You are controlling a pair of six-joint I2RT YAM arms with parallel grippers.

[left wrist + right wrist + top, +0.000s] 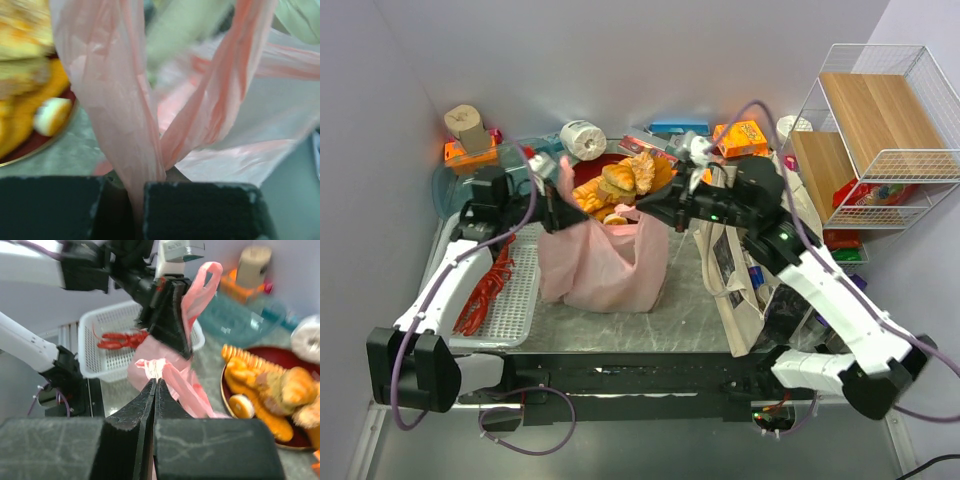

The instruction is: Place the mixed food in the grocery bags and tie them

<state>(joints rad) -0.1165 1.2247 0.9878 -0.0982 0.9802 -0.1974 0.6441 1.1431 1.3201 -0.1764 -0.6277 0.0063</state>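
Presently on the table, listed with the hazards as I judge them from where I stand:

Item 1. Thin translucent pink plastic bag with loop handles point(605, 265). It stands mid-table, between the white perforated plastic basket point(520, 290) and the beige canvas tote with dark printed panel point(730, 285). Its top is stretched between both arms. The contents cannot be made out through the film.

Item 2. Left gripper point(140, 200). The jaws are closed on a twisted loop handle point(120, 100) of the pink plastic bag, held above the bag's left corner.

Item 3. Right gripper point(155, 390). The jaws are pressed fully together, with a crumpled tuft of pink film point(155, 367) caught at their very tips.

Item 4. Round red plate of golden breads point(620, 180). It sits just behind the bag.

Hazards:
- The right-hand hold is shallow, so a pull to cross the handles would likely slip the film free.
- The film is thin, and opposed pulling could tear it at either pinch.
- A hoisted bag may tip or drag, spilling whatever is inside or knocking the plate.
- The arms work close together, so crossing for the knot risks their fingers colliding.
- The tote stands untied under the right arm, and its straps are liable to snag.
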